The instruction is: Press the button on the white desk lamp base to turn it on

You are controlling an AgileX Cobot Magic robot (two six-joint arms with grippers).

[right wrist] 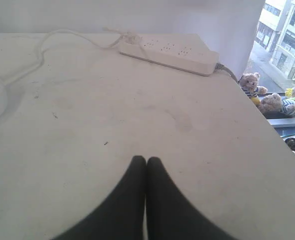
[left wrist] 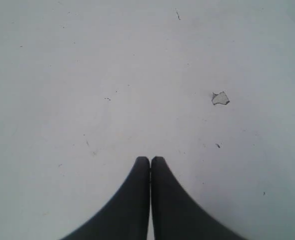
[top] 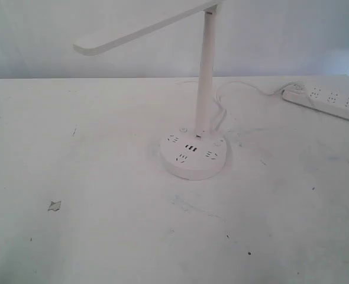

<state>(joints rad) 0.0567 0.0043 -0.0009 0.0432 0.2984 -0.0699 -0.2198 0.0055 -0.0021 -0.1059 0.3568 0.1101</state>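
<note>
While neither arm shows in the exterior view, we find the base [top: 194, 157] near the middle of the table [top: 103, 236], with the lamp [top: 204, 89] pole rising from its far side and the bar head reaching left. The left gripper [left wrist: 150, 161] has its jaws pressed together on nothing, over bare table near a chip [left wrist: 220, 98], and that chip lies well left of the base. The right gripper [right wrist: 146, 161] is likewise closed and empty, facing the strip [right wrist: 167, 52]. A cord [right wrist: 39, 50] runs to a rounded white edge at the border of its view, which we take for the base. We judge the right arm nearer. The button itself we cannot pick out.
</note>
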